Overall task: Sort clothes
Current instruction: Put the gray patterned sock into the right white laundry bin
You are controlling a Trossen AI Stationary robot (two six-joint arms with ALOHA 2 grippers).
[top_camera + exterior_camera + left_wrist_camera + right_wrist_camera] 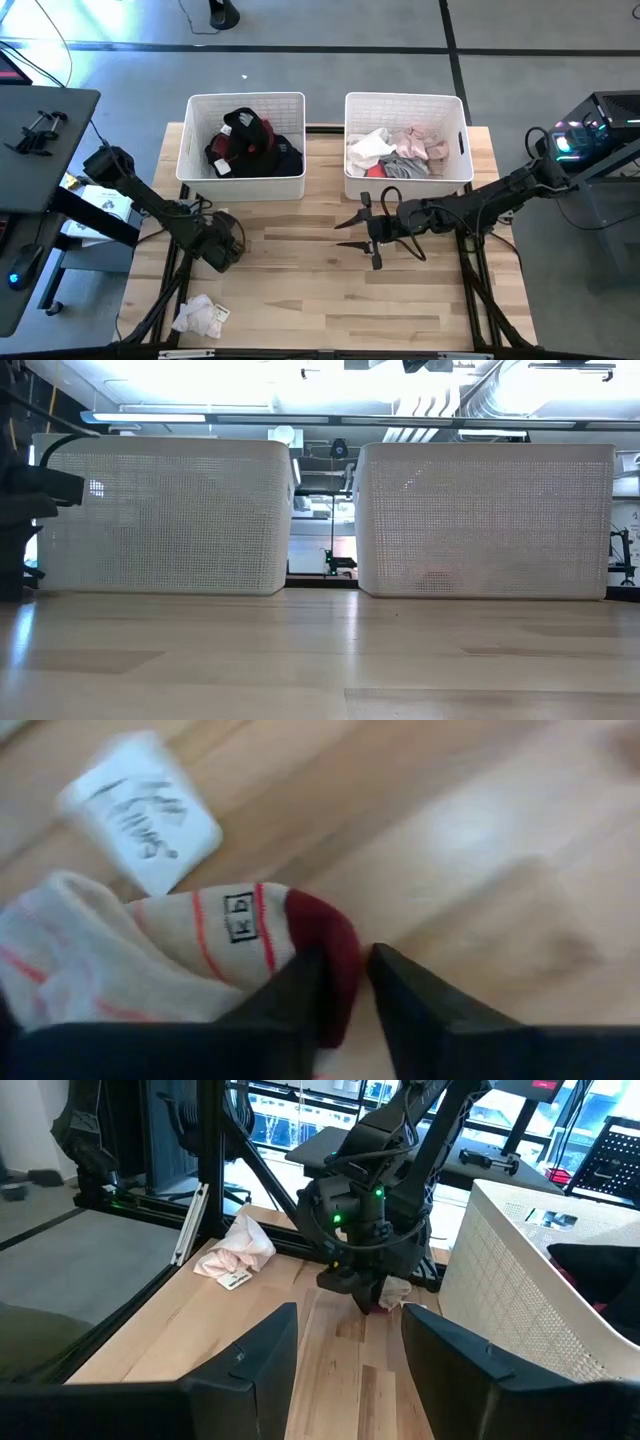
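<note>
A cream sock (190, 935) with orange stripes, a maroon toe and a white tag (140, 805) lies on the wooden table (300, 290). My left gripper (345, 965) points down at it near the table's left side (222, 245), closing on the toe. In the high view the arm hides this sock. My right gripper (350, 232) hovers open over the table's middle, holding nothing. Another pale garment (200, 318) lies at the near left edge. Dark clothes (250, 145) fill the left bin and light ones (395, 152) the right bin. My left gripper has the sock's maroon toe (335, 945) between its two fingers, coming from above and pointing steeply down. The rest of the sock lies slack on the table beside the fingers.
Two white mesh bins (245, 100) (405, 98) stand side by side along the table's far edge. Bare wood lies between the bins and the near edge. Beyond the table are black frame legs (230, 1170) and a side table (45, 130).
</note>
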